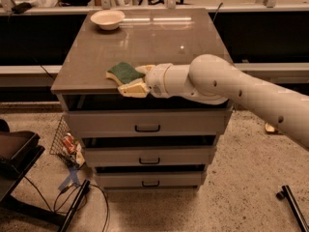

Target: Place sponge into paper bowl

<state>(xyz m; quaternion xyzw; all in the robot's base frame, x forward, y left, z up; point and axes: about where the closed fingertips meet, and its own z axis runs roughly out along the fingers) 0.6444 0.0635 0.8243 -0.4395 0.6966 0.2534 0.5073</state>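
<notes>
The sponge (125, 72) lies green face up near the front left edge of the brown cabinet top (159, 37). My gripper (138, 79) reaches in from the right and is open, level with the cabinet top. One cream finger (133, 88) is at the sponge's near side and the other finger (145, 68) is at its far right side, so the sponge's right end sits between them. The paper bowl (107, 19) stands empty at the far left corner of the top, well apart from the sponge.
The cabinet has three closed drawers with dark handles (147, 128). A wire basket with litter (65, 141) and cables lie on the floor at the left, beside a black stand (14, 153). A black bar (292, 207) lies at the bottom right.
</notes>
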